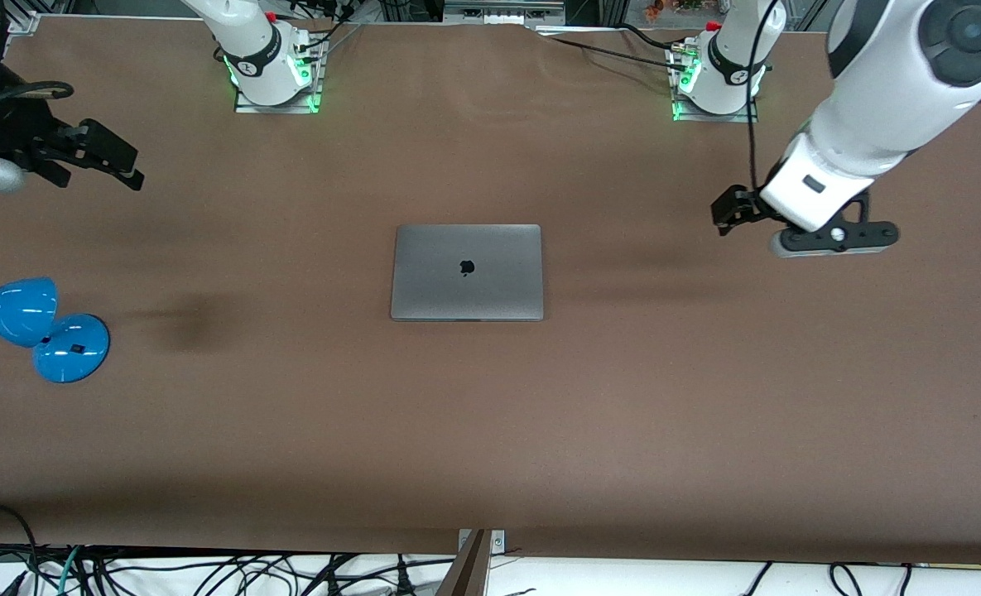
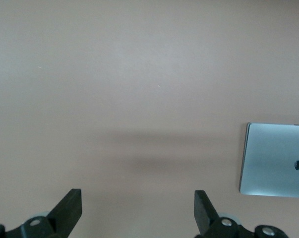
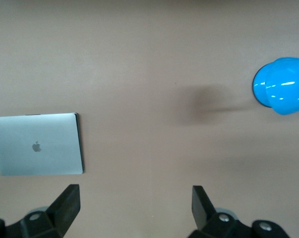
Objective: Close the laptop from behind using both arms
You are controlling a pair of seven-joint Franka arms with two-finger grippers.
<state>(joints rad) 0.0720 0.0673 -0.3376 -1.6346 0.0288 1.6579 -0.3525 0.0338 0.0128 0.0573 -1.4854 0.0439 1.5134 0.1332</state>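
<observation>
Lying flat on the table (image 1: pixel 622 397), the laptop (image 1: pixel 467 272) is already showing its lid shut; the left claw (image 1: pixel 726 211) and right claw (image 1: pixel 113 161) are hovering released, well apart from it.

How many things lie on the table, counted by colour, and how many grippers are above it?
Grey: 1, the closed laptop, in the middle of the table.
Blue: 1, the desk lamp, toward the right arm's end.
Black: 2, the left gripper and the right gripper, both open, each over bare table.
Total: 4.
</observation>
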